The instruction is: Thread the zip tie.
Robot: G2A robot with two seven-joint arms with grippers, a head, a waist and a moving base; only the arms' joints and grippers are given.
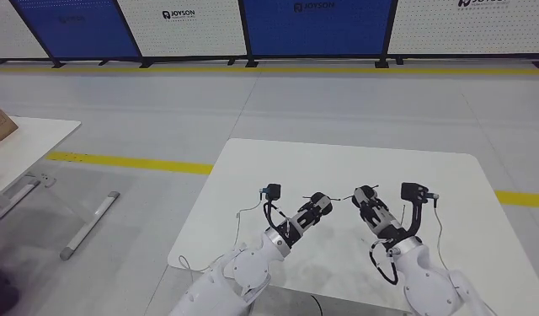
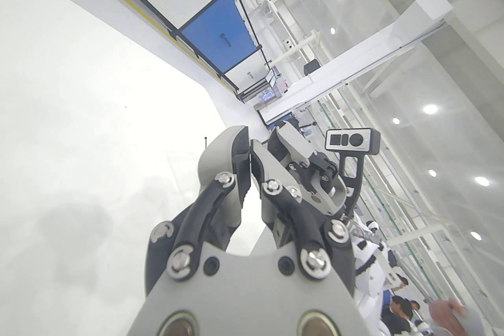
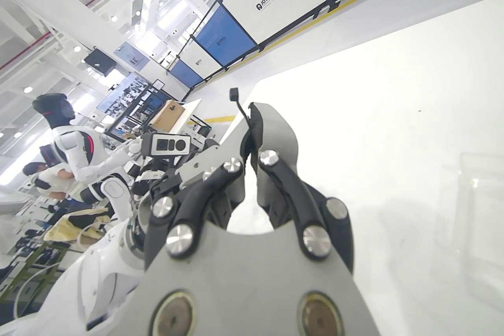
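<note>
Both arms hang over the near half of the white table, fingertips facing each other a short way apart. My right gripper is shut on a thin black zip tie. The tie's square head sticks out past the fingertips toward the other arm. The zip tie reads as a fine dark line between the two grippers in the top view. My left gripper is shut, and a thin black zip tie is between its pads. The tie's head pokes out beside one finger of the right gripper. The right gripper sits just behind.
The table's left edge and near edge lie close under the arms. A faint transparent container rests on the table beside the right arm. A second white table stands off to the left across the floor.
</note>
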